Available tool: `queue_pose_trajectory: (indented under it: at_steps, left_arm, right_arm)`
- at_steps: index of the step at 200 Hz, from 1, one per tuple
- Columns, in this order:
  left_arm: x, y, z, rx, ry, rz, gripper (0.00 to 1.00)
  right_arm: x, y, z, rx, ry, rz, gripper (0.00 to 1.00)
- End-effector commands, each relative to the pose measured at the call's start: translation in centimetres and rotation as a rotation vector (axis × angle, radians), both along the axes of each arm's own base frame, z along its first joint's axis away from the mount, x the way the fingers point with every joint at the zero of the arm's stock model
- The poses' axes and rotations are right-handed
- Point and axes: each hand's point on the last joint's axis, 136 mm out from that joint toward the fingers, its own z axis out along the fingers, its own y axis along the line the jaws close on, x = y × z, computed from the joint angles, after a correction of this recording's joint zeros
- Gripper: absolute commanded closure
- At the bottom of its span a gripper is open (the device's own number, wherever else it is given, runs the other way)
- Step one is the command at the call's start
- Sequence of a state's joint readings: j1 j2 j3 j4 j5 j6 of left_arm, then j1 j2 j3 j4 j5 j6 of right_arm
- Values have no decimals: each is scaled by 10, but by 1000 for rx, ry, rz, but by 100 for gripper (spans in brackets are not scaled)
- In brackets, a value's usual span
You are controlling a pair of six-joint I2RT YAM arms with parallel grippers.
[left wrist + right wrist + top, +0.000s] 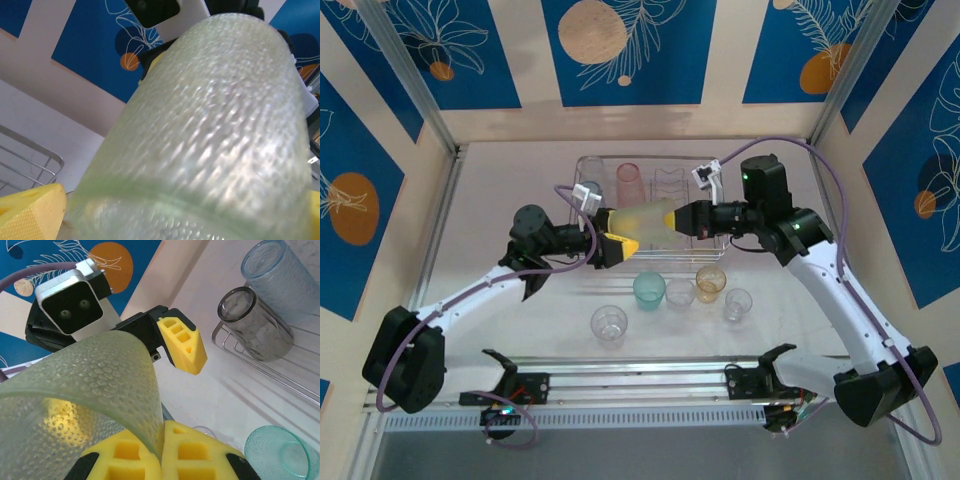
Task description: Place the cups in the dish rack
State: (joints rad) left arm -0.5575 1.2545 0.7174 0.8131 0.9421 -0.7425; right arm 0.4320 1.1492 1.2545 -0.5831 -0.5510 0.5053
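Yellow-green dimpled translucent plastic cup [85,390] fills the foreground of both wrist views, lying on its side in the air between the two arms, over the near edge of the silver wire dish rack [670,256]. The right gripper [161,437] has its yellow fingers pressed together on the cup's wall at the rim, one finger inside and one outside. The left gripper [618,232] is spread wide around the cup's other end, with a yellow finger [30,215] on each side; whether they touch the cup I cannot tell.

The rack sits at the middle of the white table [500,200], toward its far edge. A pink cup [630,180] stands in it, and the right wrist view shows a smoky grey cup [255,322] and a blue cup [280,275] standing side by side in the rack, touching.

Five loose cups stand just beside the rack's near edge: a teal cup [648,289], a small clear cup [679,293], an amber cup [710,283], another clear cup [737,304] and, nearest the table's near edge, a larger clear cup [609,323].
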Motion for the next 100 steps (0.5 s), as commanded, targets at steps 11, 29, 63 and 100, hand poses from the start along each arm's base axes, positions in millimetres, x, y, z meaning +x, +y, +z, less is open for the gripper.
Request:
queue_pose_trajectory:
  at_steps: [11,29,63,100]
  left_arm:
    - [-4,-2,31,-74,-81,-11,0]
    - [-2,-2,31,-74,-79,-5,2]
    - [1,-4,27,-59,-66,0,12]
    - [4,-6,23,-46,-52,9,23]
  right_arm:
    - [-6,11,0,7,2,66,100]
    - [-3,14,-4,-2,10,64,100]
    - [1,18,-3,8,7,61,100]
    - [5,20,1,23,-1,53,100]
